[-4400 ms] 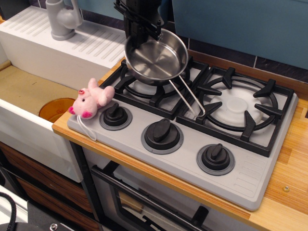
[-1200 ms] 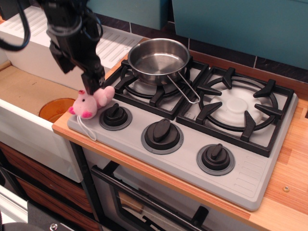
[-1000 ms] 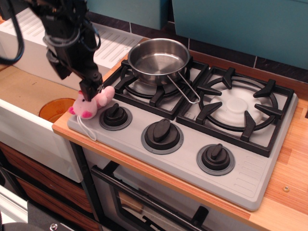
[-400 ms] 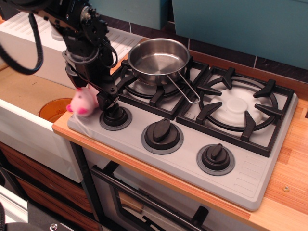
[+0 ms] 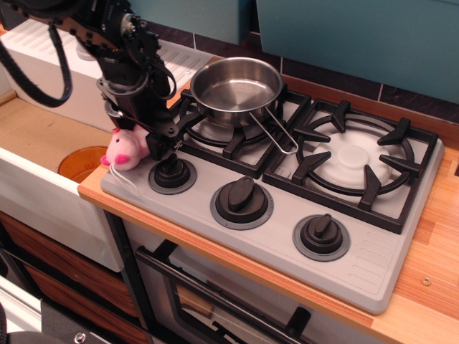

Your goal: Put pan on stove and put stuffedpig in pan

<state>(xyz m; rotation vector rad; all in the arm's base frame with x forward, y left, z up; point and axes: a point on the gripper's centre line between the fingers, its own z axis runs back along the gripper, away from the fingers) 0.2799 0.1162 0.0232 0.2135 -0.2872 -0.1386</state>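
The shiny steel pan (image 5: 235,87) stands upright on the left burner of the grey stove (image 5: 373,252), with its wire handle (image 5: 278,136) pointing toward the front right. The pink stuffedpig (image 5: 123,150) is at the stove's front left corner, beside the leftmost knob (image 5: 172,173). Its white string hangs down onto the stove. My black gripper (image 5: 148,144) has come down from the upper left and is closed on the pig's rear half, which it hides. The pig's head sticks out to the left.
The right burner (image 5: 353,158) has nothing on it. Two more knobs (image 5: 242,201) sit along the stove front. A sink with an orange dish in it and a white drainboard (image 5: 43,44) lie to the left. A wooden counter edge (image 5: 430,272) and a teal wall are nearby.
The gripper left the pan on the left burner, moved left and down to the pig and closed on it. The pig has turned and shifted slightly.
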